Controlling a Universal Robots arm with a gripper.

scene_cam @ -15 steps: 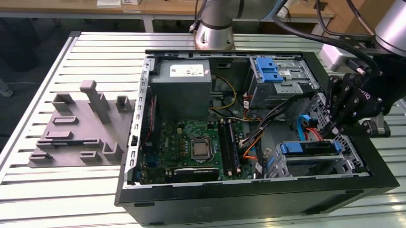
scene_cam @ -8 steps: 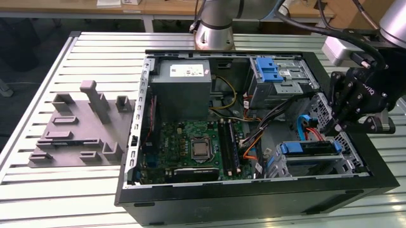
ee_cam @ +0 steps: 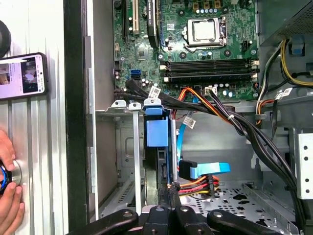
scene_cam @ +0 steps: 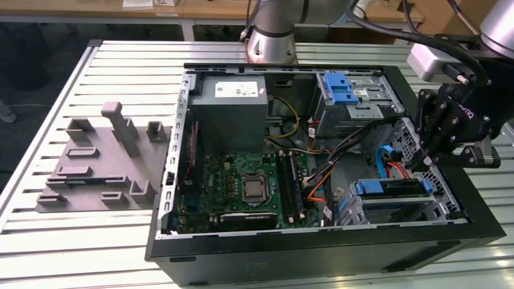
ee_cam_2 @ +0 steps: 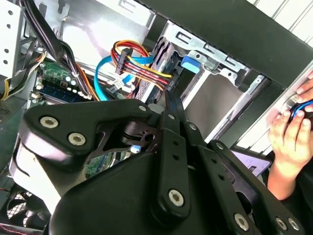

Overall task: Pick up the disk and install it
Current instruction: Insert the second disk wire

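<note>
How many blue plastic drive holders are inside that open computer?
2. One blue holder sits in the upper bay at the case's far end; the other is in the lower cage, just below the robot's hand. Others may be hidden.

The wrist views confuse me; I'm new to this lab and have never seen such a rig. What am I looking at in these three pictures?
The exterior view is taken by a camera off the arm. It shows an open computer case lying on a slatted metal table, with the robot arm's black gripper reaching into the end at the exterior view's right. There the disk, with its blue frame, sits in a metal drive cage. A grey moulded fixture lies beside the case.

The two wrist views come from cameras riding on the arm, so the black gripper parts loom large in them. In the first wrist view the fingers look closed together, holding nothing, just by the disk, which stands edge-on in its cage, cables hanging loose beside it. A person's hand and a phone rest on the table outside the case.
</note>
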